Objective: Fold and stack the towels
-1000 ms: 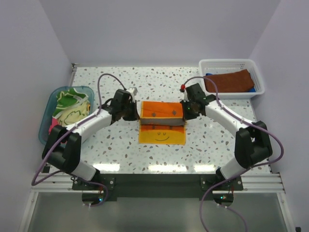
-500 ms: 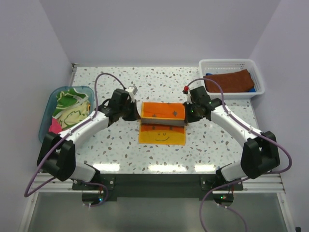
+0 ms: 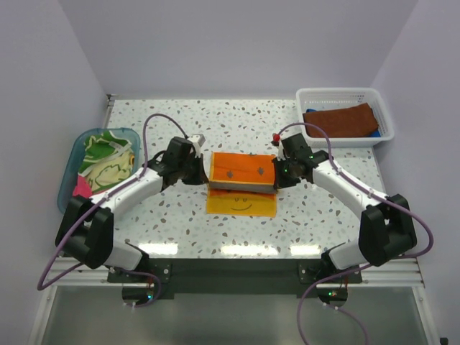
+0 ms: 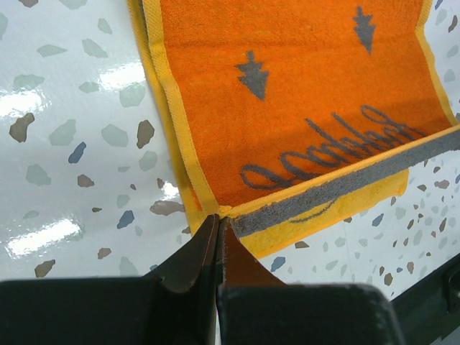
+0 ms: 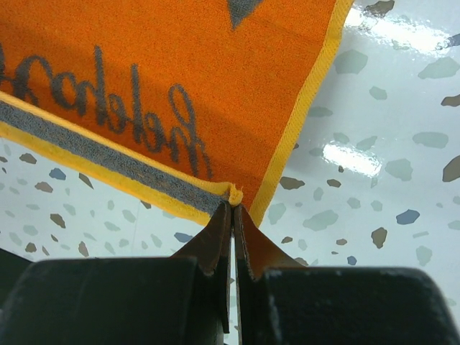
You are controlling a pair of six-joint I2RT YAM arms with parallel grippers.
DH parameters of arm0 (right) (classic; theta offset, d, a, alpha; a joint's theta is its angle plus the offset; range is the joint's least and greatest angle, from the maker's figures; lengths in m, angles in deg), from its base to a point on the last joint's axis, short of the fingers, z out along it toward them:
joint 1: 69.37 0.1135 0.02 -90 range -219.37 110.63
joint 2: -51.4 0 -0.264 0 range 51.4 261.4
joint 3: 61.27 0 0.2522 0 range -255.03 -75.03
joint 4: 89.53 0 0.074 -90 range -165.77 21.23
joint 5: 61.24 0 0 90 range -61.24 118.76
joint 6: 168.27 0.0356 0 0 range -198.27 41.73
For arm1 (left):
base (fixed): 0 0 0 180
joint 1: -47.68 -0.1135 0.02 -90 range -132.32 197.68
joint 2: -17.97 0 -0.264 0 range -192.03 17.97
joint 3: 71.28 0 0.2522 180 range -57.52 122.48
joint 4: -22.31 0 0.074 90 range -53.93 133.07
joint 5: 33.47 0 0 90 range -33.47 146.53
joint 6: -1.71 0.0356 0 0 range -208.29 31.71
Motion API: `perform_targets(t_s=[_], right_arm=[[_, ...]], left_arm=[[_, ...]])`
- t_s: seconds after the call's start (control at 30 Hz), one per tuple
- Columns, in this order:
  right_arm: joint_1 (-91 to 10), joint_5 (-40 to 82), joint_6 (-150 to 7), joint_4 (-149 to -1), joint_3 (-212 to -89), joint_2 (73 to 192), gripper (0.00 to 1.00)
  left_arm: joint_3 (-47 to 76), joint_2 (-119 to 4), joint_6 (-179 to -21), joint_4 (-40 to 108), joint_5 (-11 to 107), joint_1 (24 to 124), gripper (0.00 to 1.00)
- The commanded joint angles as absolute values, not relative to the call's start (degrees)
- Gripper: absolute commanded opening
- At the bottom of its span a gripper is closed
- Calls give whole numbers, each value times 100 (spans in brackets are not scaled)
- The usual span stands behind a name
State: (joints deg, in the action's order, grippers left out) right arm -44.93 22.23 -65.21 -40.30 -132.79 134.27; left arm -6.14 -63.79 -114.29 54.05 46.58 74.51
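Observation:
An orange towel with grey marks and yellow borders lies mid-table, its far part doubled over the near part, where a smile mark shows. My left gripper is shut on the left corner of the raised edge, the corner pinched at its tips. On the other side, my right gripper is shut on the right corner, pinched at its tips. The grey-striped edge hangs taut between them just above the lower layer.
A white mesh basket at the back right holds a rust brown towel over a blue one. A teal tub at the left holds a green and yellow patterned towel and a pink one.
Both grippers have carried the towel's held edge toward the near side. The folded flap now covers more of the lower layer.

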Motion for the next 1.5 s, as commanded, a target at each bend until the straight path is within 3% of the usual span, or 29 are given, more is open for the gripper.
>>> perform_targets(t_s=[0.0,0.3,0.67,0.77,0.87,0.9,1.03,1.1,1.13,1.27,1.33,1.47], right_arm=[[-4520,2463,-6553,-3885,-13426,13419,0],[-4494,2331,-6448,-3955,-13234,13340,0],[-4494,2278,-6368,-4746,-12619,13990,0],[-4494,2208,-6386,-4764,-12566,14008,7],[-4494,2015,-6377,-4729,-12548,13947,22],[-4485,1980,-6386,-4703,-12548,13886,27],[-4450,1620,-6386,-4571,-12531,13639,31],[-4406,1444,-6395,-4466,-12478,13447,32],[-4380,1234,-6395,-4404,-12452,13376,33],[-4196,847,-6360,-4159,-12268,13095,38],[-4037,688,-6290,-4096,-12162,12919,39],[-3975,599,-6228,-4078,-11995,12612,40]], left_arm=[[-549,-6386,-11369,5436,4976,7414,0],[-583,-6315,-11264,5462,5056,7405,0],[-1005,-7053,-11071,4874,4774,7475,0],[-1094,-7010,-11105,4838,4774,7484,0],[-1208,-6905,-11158,4838,4766,7511,1],[-1243,-6861,-11219,4838,4757,7519,5],[-1471,-6527,-11360,4803,4520,7563,25],[-1603,-6351,-11457,4820,4441,7598,39],[-1656,-6133,-11483,4838,4423,7616,52],[-2007,-5525,-11711,4961,4502,7625,73],[-2218,-5166,-11817,5013,4537,7625,79],[-2447,-4760,-12168,5093,4581,7625,82]])
